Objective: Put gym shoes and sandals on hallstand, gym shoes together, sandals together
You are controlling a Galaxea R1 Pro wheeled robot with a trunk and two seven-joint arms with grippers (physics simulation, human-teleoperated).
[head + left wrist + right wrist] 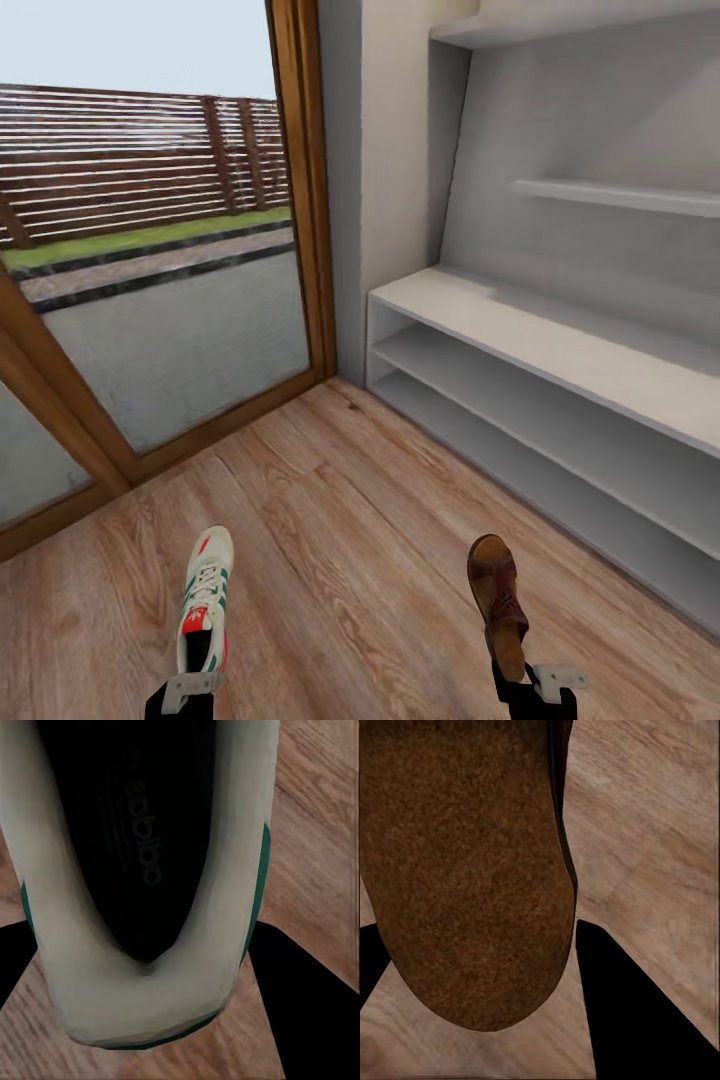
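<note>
Ahead of both jaws and to the right: white hallstand [560,350], shelves bare, nothing racked yet. Between left gripper [190,690] jaws: heel of a white gym shoe [205,595], clamped, over the plank floor [350,560]. Between right gripper [535,685] jaws: brown sandal [497,600], likewise clamped. Other two shoes unseen.

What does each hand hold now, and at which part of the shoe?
The left hand holds a gym shoe at its heel end. The right hand holds a brown sandal, also at the heel end.
</note>
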